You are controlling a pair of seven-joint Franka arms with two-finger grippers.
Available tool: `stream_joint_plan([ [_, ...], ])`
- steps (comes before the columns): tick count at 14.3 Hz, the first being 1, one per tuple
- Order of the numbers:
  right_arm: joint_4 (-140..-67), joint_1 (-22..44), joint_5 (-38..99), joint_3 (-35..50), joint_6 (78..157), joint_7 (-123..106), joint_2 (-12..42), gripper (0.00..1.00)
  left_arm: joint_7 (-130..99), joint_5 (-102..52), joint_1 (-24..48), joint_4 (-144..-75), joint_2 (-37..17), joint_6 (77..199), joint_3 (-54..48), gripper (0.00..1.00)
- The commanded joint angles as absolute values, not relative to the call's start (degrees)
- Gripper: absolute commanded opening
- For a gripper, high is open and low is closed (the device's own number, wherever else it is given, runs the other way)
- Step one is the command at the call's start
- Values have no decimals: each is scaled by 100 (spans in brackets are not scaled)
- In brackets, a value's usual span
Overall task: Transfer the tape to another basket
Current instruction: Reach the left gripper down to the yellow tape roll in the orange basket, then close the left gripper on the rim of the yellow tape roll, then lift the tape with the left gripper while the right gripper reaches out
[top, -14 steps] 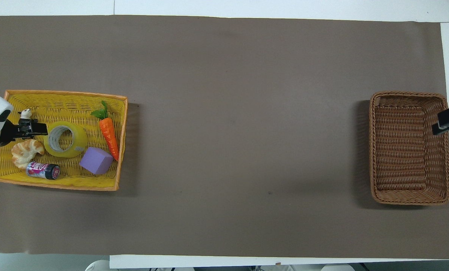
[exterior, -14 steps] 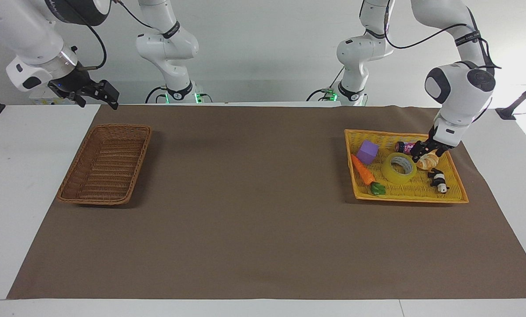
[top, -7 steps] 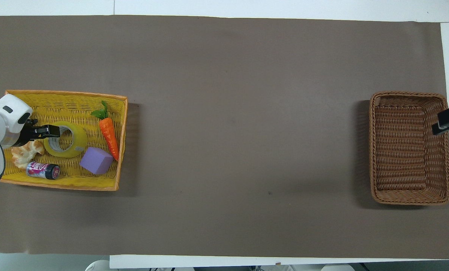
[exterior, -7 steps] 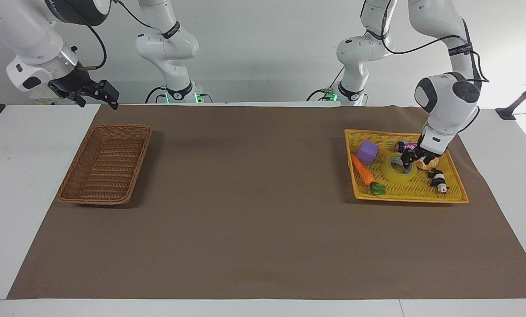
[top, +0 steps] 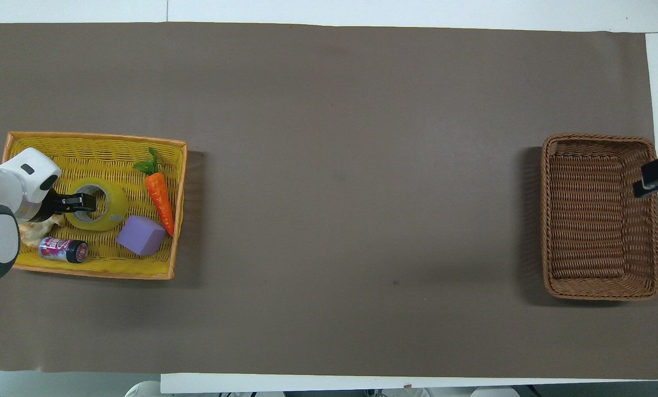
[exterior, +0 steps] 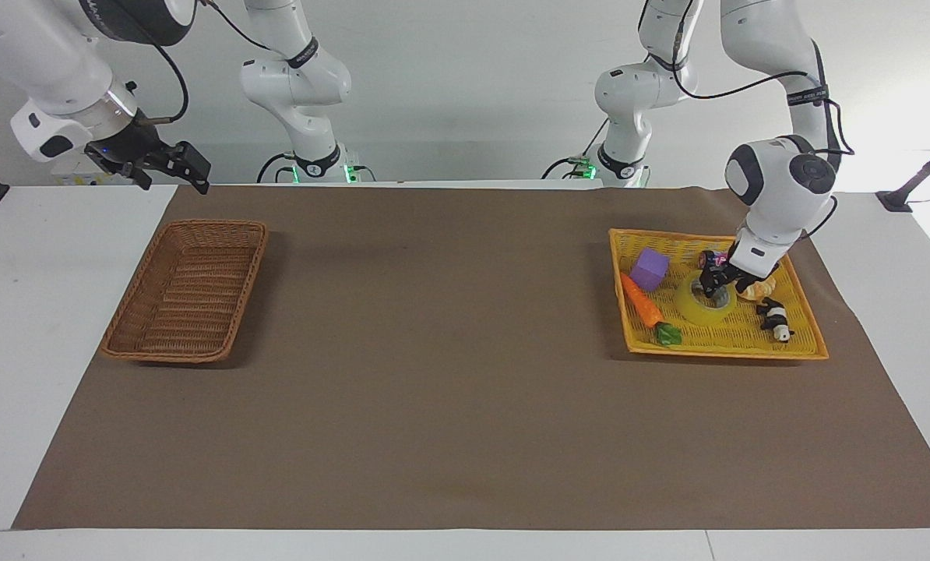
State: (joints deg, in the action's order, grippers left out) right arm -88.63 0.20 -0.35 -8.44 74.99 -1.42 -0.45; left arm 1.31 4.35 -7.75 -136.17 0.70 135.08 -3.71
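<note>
Left gripper (top: 81,203) is down on the tape (top: 107,212) at the left edge of the overhead frame, its dark fingers pointing over the roll's rim toward the hollow core. In the facing frame that same gripper (exterior: 716,282) sits at centre right, low on the top of the tape (exterior: 702,312), one finger seeming to dip into the hole. Whether it has closed on the wall of the roll, I cannot tell.

The tape lies flat, hole upward, in the yellow tray (top: 95,144) among the toys: carrot (top: 160,194), purple block (top: 140,235), can (top: 62,249), and a croissant (top: 38,228) half under the arm. It's a wide translucent yellow roll with a pale grey core.

The facing frame shows how low the hand is, and a little panda (exterior: 774,318) in the tray that the wrist covers from above. The overhead frame shows the open core plainly, and the carrot's leaves.

Over at the right of the overhead frame is the wicker basket (top: 644,220), with only the right gripper's (top: 657,180) tip showing over its rim. In the facing frame the right gripper (exterior: 170,166) hangs at upper left, above the basket (exterior: 126,333), waiting; fingers spread wide.
</note>
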Motion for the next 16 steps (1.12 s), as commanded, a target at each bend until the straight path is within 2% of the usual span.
stream_joint_plan([
  [1, -9018, 0, -53, -826, 7541, -246, -176, 99, 229, 492, -703, -13755, -35, 13798, -316, 71],
  [3, -9018, 0, -53, -826, 7541, -246, -176, 100, 246, 492, -703, -13755, -175, 13886, -316, 57],
  [5, -9018, 0, -53, -826, 7541, -246, -176, 100, 351, 492, -703, -13755, -220, 13896, -316, 48],
  [6, -9018, 0, -53, -826, 7532, -246, -184, 100, 439, 492, -703, -13746, -220, 13878, -316, 35],
  [8, -9018, 0, -53, -826, 7541, -246, -184, 99, 527, 492, -712, -13650, -237, 13817, -308, 0],
  [11, -9018, 0, -53, -826, 7541, -246, -185, 100, 1273, 492, -721, -13045, -404, 13546, -308, 0],
  [14, -9018, 0, -53, -826, 7541, -246, -176, 100, 1318, 457, -695, -11922, -474, 12265, -369, 0],
  [16, -9018, 0, -53, -826, 7541, -246, -185, 100, 1161, -547, -57, -11088, -623, 11639, -343, 0],
])
